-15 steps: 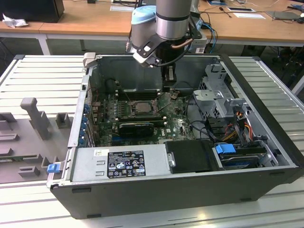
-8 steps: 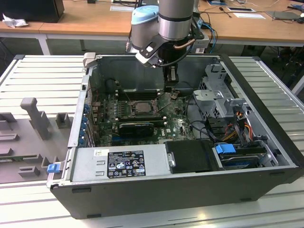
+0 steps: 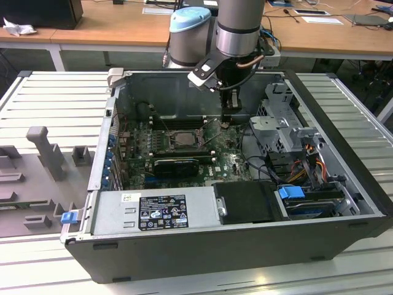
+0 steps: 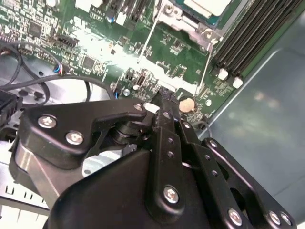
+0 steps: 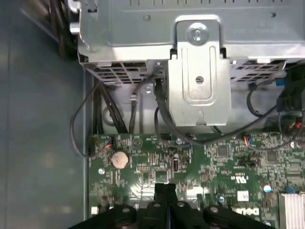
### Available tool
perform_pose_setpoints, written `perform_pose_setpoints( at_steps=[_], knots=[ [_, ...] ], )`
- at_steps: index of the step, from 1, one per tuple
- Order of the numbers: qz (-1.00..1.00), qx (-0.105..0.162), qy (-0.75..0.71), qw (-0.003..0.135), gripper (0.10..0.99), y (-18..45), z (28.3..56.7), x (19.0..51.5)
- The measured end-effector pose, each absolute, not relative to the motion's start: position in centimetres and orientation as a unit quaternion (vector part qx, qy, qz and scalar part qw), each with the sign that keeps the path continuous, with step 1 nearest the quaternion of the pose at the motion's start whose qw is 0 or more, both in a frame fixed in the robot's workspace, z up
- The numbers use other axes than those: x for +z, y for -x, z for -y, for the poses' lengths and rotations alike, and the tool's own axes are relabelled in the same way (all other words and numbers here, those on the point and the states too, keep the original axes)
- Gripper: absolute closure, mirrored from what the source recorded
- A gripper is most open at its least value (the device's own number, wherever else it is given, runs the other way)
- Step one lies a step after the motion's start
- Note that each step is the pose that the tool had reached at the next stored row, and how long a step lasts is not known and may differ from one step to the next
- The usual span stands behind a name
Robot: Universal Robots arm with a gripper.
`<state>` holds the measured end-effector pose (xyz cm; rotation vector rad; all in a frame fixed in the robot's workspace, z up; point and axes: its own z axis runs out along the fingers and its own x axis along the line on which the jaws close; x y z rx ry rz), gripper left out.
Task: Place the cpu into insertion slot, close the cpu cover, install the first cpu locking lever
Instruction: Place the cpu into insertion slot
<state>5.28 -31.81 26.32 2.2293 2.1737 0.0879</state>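
The cpu [image 4: 206, 5] is seen lying in the socket on the green board [image 4: 181, 62]. The silvery cpu cover [image 4: 177, 20] is seen at its edge. Two thin wire levers [image 4: 147, 39] are stuck out over the board beside the socket. The gripper [image 4: 163, 99] is held low over the board, apart from the socket and near the round battery [image 4: 187, 103]. Its fingers are pressed together and nothing is held.
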Motion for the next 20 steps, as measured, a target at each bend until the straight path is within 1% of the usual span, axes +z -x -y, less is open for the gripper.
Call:
perform_pose_setpoints(
  at_steps=[8, 20],
  knots=[
    [-0.698, 0.028, -0.716, 0.013, 0.98, -5.7, 31.8, 24.8],
    [-0.698, 0.028, -0.716, 0.012, 0.98, -3.6, 31.9, 24.8]
  ],
)
